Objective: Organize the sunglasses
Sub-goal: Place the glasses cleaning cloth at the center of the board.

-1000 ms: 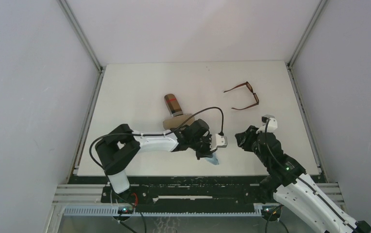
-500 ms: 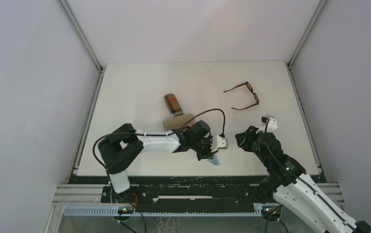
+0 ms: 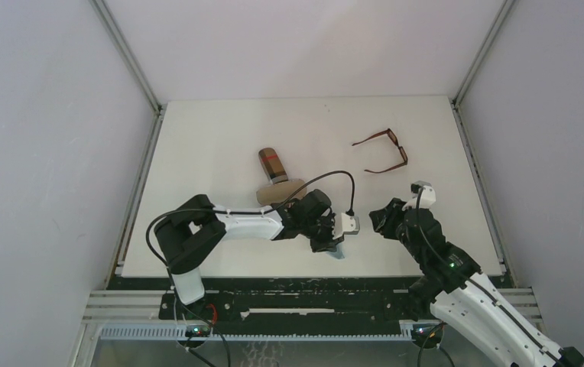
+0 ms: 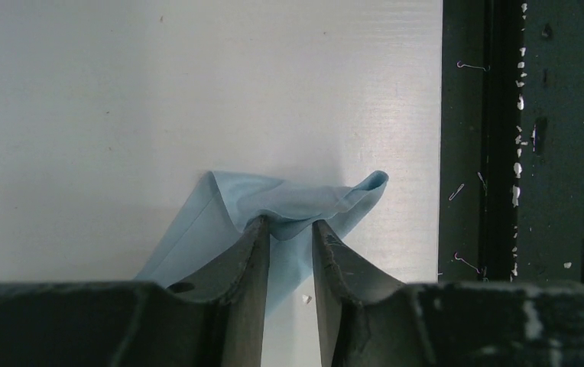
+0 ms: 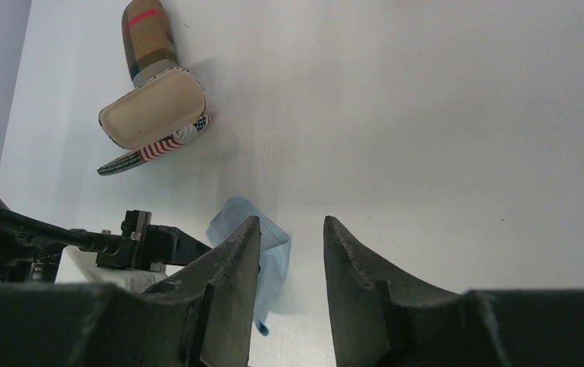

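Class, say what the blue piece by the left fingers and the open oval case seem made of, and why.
Blue cloth: thin soft fabric, perhaps microfibre; matte, it lies in limp folds. Open case: seemingly a stiff shell, flag print outside, smooth cream lining inside; it holds its oval shape.

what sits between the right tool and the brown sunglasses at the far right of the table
Nothing visible does. Only bare table lies between the right tool and the brown sunglasses, which lie unfolded beyond it. The blue cloth, at the left tool, lies off to the side, out of that path.
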You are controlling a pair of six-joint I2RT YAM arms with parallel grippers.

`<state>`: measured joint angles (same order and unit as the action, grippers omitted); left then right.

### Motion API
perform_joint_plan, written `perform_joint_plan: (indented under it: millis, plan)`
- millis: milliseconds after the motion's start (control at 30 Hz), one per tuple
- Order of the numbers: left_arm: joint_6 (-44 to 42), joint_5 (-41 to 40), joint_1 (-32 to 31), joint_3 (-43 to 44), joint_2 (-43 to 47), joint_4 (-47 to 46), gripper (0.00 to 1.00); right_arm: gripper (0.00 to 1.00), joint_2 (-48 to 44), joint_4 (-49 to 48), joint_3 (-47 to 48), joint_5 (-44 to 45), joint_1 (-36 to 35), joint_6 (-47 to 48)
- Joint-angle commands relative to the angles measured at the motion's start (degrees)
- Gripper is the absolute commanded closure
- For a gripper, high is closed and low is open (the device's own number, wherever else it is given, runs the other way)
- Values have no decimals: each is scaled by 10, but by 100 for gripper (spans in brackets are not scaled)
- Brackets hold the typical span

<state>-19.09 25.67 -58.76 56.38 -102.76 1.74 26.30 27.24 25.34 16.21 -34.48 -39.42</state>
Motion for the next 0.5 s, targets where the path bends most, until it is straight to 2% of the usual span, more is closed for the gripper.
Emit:
perform_joint_plan:
  millis: [0, 200, 400, 467]
  plan:
    - [-4, -2, -3, 17, 15, -19, 67, 64, 4, -20, 13, -3, 5, -3]
    - [12, 4, -2, -6, 41, -53, 64, 64, 5, -21, 11, -6, 5, 0]
    - [21, 94, -2, -11, 40, -85, 68, 63, 0, -15, 11, -5, 6, 5]
    - [32, 95, -2, -18, 43, -97, 68, 63, -2, -12, 11, -4, 6, 7]
